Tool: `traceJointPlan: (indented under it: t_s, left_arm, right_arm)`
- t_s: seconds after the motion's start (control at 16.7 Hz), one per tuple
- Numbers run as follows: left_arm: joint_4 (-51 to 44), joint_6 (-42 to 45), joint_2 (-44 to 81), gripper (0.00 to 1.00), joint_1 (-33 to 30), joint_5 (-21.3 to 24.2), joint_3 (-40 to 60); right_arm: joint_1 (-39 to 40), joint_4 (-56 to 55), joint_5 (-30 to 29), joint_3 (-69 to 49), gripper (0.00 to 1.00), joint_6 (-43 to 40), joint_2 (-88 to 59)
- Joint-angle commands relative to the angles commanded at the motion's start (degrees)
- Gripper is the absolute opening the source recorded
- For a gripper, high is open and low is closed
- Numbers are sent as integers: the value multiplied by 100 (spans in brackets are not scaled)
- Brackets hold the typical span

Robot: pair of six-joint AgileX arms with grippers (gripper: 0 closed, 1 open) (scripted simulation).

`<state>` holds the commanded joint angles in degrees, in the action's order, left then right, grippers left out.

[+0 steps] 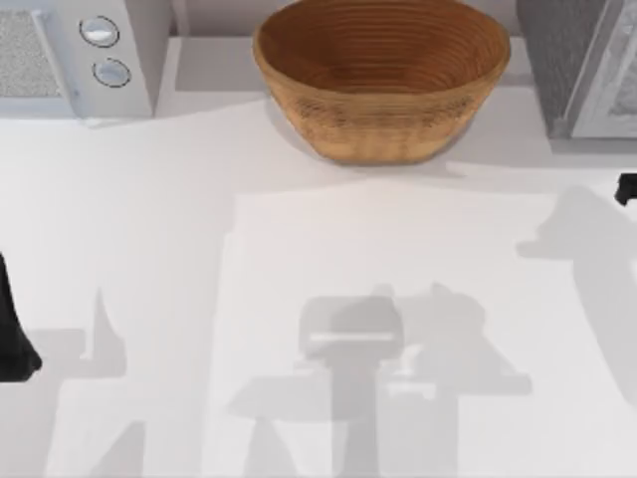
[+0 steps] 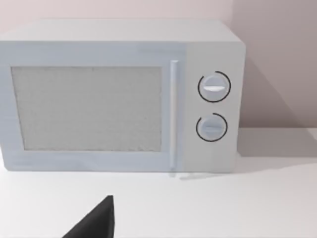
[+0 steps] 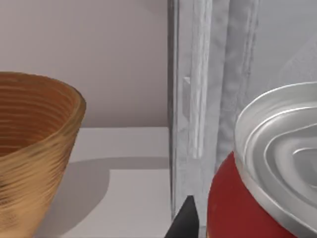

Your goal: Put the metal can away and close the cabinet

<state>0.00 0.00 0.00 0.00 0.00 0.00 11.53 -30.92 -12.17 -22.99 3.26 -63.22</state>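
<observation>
Looking down in the top view, the table (image 1: 129, 199) is seen w/ a wicker bowl (image 1: 382, 80) at the back centre, a microwave (image 1: 80, 55) at the back left and a grey cabinet (image 1: 582, 65) at the back right. A bit of the right claw (image 1: 626, 189) is caught at the right edge, near the cabinet front, presumably brought there for the put-away; the left arm (image 1: 15, 329) is parked at the left edge, well apart from everything. Neither claw's fingers can be judged from above.

In the left wrist view the microwave (image 2: 119, 96) is faced, door shut, two dials beside the handle. One dark fingertip (image 2: 96, 223) is seen low in frame; open or closed cannot be told. Nothing is held there, as far as can be made out.

In the right wrist view the metal can (image 3: 262, 188) is seen very close, silver lid tilted toward the camera, red side below, just beside a dark fingertip (image 3: 184, 220). It is probably being carried, but the grip itself is hidden, so the claw's state cannot be told. The cabinet's door edge (image 3: 198, 89) stands right behind the can, the bowl (image 3: 34, 148) off to one side. Judged step: can approaching the cabinet, not yet stowed; closing is left.
</observation>
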Motion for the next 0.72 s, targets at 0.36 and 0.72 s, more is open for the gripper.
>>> traceJointPlan:
  t_s: [0.36,0.72]
  left_arm:
    - [0,0,0,100,0,0,0]
    - [0,0,0,100,0,0,0]
  right_arm:
    - [-483,1295,509,963,0,-136,2648]
    - [-933,2502,985,1861,0,-264,5121]
